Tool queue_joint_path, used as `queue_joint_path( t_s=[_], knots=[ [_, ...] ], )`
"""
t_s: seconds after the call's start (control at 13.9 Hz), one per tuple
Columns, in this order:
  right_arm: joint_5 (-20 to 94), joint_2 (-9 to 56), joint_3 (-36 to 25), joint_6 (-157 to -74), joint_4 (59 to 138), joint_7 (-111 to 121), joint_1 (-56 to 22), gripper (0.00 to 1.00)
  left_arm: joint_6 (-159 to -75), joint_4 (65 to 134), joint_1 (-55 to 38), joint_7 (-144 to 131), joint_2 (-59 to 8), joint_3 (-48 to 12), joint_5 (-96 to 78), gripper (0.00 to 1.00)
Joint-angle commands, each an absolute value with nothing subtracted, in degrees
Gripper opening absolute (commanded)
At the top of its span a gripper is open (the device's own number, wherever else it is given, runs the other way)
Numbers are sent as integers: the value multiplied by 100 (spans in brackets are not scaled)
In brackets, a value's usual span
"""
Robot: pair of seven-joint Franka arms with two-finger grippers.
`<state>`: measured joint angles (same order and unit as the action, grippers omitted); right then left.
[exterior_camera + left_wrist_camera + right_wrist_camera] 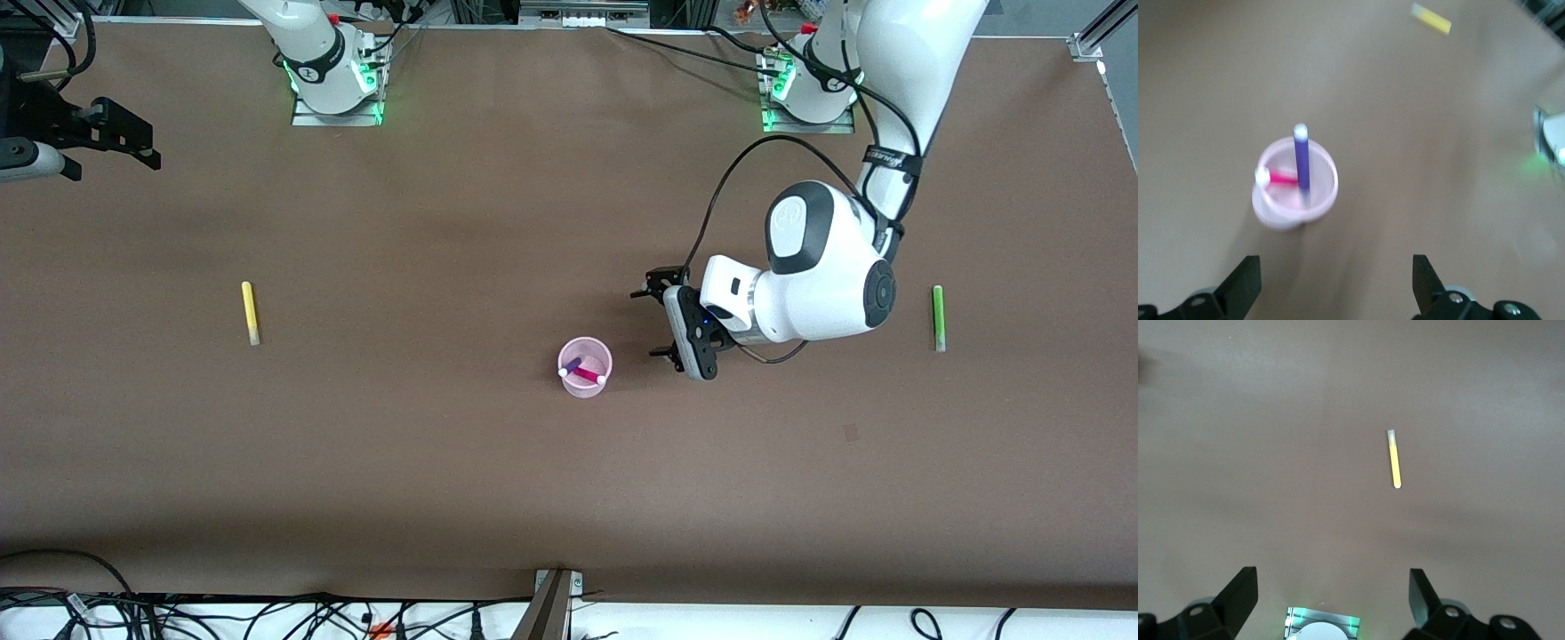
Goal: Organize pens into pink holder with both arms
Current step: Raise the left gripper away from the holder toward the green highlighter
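Pens are split between the cup and the table [444,480]. The pink holder [585,367] stands near the middle of the table, with the purple pen [571,366] and the magenta pen [587,376] leaning inside it, pale tips at the rim. The yellow pen [251,313] lies flat toward the right arm's end, and the green pen [938,317] lies flat toward the left arm's end, both well apart from the holder.

The left arm bends down over the table, its wrist turned sideways so that the left hand [656,322] hangs just beside the holder, released, fingers spread wide with nothing between them. The right hand [116,133] waits high at the table's edge toward the right arm's end, likewise spread wide and holding nothing.
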<state>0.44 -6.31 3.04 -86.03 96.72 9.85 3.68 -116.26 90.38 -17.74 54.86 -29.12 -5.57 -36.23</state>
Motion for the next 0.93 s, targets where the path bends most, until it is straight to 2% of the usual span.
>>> queue_joint_path(
  t_s=[0.0, 0.22, 0.5, 0.65, 0.86],
  knots=[
    [-35, -686, 422, -8675, 9660, 984, 492, 100, -10893, 9062, -1819, 4311, -2567, -563, -2204, 100],
    [-237, -563, 431, -8604, 9291, 1002, 466, 100, -9944, 9062, -1907, 2626, -2479, -580, -262, 100],
    [-194, -501, 431, -8421, 9237, 967, 396, 100, -9484, 8948, -2030, 270, -2409, -624, 1271, 100],
    [-185, -501, 431, -8420, 9229, 967, 334, 100, -9230, 8615, -1986, -568, -2364, -572, 1581, 100],
    [-167, -501, 396, -8402, 9237, 958, 343, 100, -8607, 7763, -1584, -606, -2119, -580, 1373, 100]
  ],
)
